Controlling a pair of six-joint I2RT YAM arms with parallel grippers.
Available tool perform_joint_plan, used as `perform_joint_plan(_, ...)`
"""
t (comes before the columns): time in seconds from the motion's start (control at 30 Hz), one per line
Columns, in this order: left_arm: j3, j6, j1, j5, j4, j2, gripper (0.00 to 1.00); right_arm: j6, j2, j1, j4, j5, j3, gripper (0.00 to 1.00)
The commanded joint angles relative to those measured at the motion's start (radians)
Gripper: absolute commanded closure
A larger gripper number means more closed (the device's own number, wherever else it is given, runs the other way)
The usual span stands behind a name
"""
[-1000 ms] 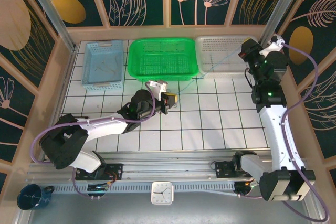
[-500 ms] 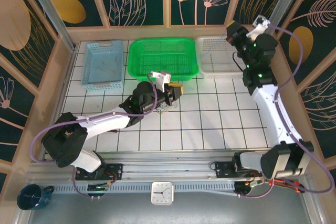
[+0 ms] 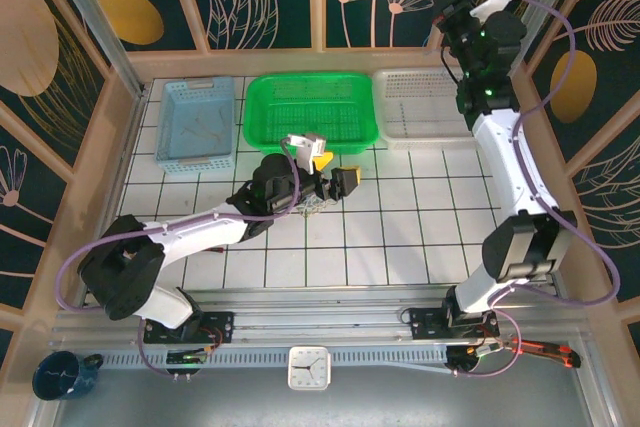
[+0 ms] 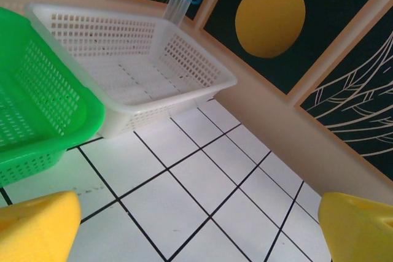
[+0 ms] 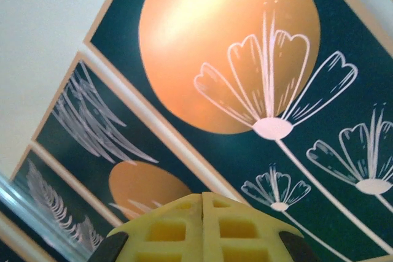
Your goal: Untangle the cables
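Left arm stretched low, right arm reared high.
The left tool (image 3: 336,171) holds its yellow fingers wide apart well above the thin tangled cables (image 3: 315,205) on the white-tiled counter (image 3: 400,237); the right tool (image 5: 202,211), fingers together, faces dark flower-painted wall panels (image 5: 258,90).

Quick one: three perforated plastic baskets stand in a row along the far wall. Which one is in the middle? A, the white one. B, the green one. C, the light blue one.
B: from the top camera, the green perforated plastic basket stands between the light blue basket on its left and the white basket on its right.
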Motion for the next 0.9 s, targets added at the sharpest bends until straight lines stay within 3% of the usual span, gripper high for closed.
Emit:
perform_joint_plan(0.0, -0.010, 0.007, -0.002, -0.028, 0.011, -0.051, 0.01, -0.053, 0.042, -0.007, 0.026, 0.060, 0.070, 1.00)
perform_joint_plan(0.67, -0.069, 0.013, -0.002, -0.094, -0.026, -0.146, 0.01, -0.156, 0.114, -0.009, 0.130, 0.196, -0.049, 1.00)
perform_joint_plan(0.87, -0.073, 0.001, -0.002, -0.091, -0.013, -0.145, 0.01, -0.171, 0.112, -0.007, 0.156, 0.219, -0.204, 1.00)
